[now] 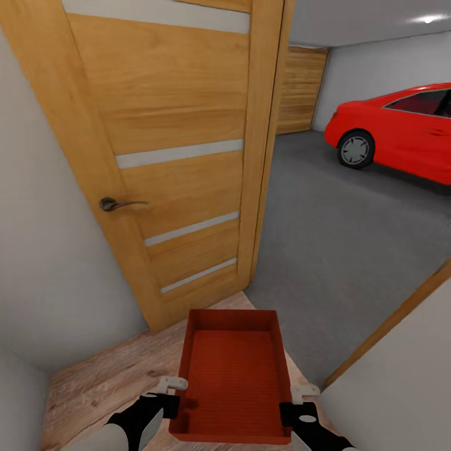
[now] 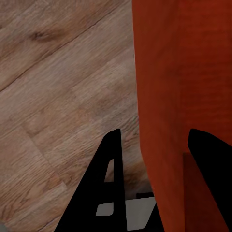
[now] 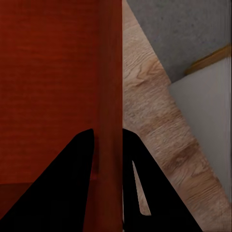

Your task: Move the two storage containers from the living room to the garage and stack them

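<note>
I hold one orange-red storage container (image 1: 232, 376) low in front of me, above the wood plank floor at the doorway to the garage. It is empty and has no lid. My left gripper (image 1: 178, 397) is open around its left wall and my right gripper (image 1: 294, 401) is shut on its right wall. In the left wrist view the container wall (image 2: 183, 72) runs between the black fingers of the left gripper (image 2: 157, 174). The right wrist view shows the right gripper (image 3: 108, 164) clamped on the wall of the container (image 3: 58, 63). The garage's dark grey floor (image 1: 351, 250) begins just ahead.
An open wooden door (image 1: 175, 156) with a lever handle (image 1: 116, 203) stands close on the left. A pale wall with a wood frame edge (image 1: 401, 388) closes in on the right. A red car (image 1: 401, 131) is parked at the far right of the garage, a wooden garage door (image 1: 302, 91) behind.
</note>
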